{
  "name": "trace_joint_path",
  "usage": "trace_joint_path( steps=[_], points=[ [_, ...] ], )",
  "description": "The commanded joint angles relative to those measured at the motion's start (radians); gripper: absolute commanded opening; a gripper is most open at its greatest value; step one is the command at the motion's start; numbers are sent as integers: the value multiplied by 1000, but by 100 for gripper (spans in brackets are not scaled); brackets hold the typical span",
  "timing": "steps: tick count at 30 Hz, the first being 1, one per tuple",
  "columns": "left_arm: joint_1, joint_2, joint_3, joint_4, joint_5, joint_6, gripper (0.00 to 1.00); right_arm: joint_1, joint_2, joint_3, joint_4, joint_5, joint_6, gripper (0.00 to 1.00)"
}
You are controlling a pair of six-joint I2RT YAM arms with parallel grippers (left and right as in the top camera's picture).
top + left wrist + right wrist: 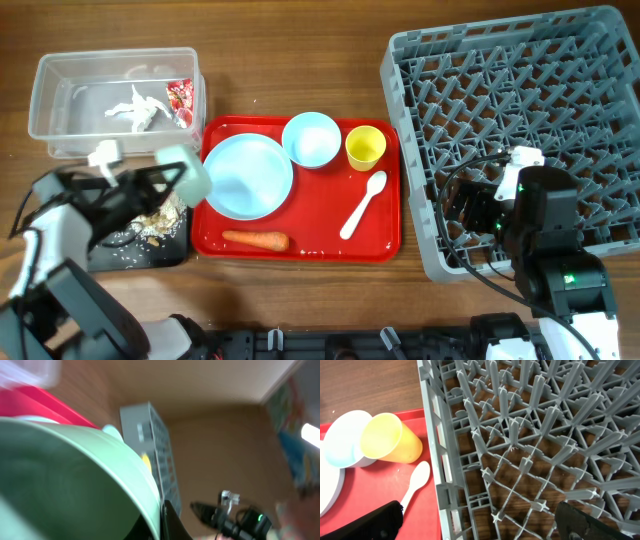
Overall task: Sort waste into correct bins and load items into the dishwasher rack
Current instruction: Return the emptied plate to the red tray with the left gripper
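My left gripper [160,186] is shut on the rim of the pale mint-green bowl [186,173], held tilted over the black tray [165,254], where beige food scraps [155,223] lie. The bowl fills the lower left of the left wrist view [75,475]. The clear tub [45,75] holds the white napkin [138,105] and the red-and-white wrapper [181,97]. The red tray [300,250] carries the light blue plate [248,175], light blue bowl [311,138], yellow cup [365,147], white spoon [362,203] and carrot [255,241]. My right gripper [480,527] is open and empty, over the grey rack [520,100], inside its left wall.
The right wrist view shows the rack's peg lattice [530,435] with bare wood beneath, and the yellow cup [390,440], blue bowl [345,437] and spoon [415,482] just left of the wall. The rack holds no dishes.
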Motion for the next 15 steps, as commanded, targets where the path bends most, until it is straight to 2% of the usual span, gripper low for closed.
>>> trace_joint_path(
  steps=[1, 3, 6, 9, 15],
  points=[
    [-219, -108, 47, 61, -206, -133, 4, -3, 1, 19, 0, -8, 16, 100],
    [-347, -135, 52, 135, -361, -246, 4, -3, 1, 19, 0, -8, 16, 100],
    [-575, -139, 52, 213, -668, -399, 4, -3, 1, 19, -2, -8, 16, 100],
    [-795, -137, 52, 249, -736, -426, 4, -3, 1, 19, 0, -8, 27, 100],
    [-1177, -123, 52, 353, -1047, -515, 4, -3, 1, 19, -6, -8, 46, 100]
  ],
)
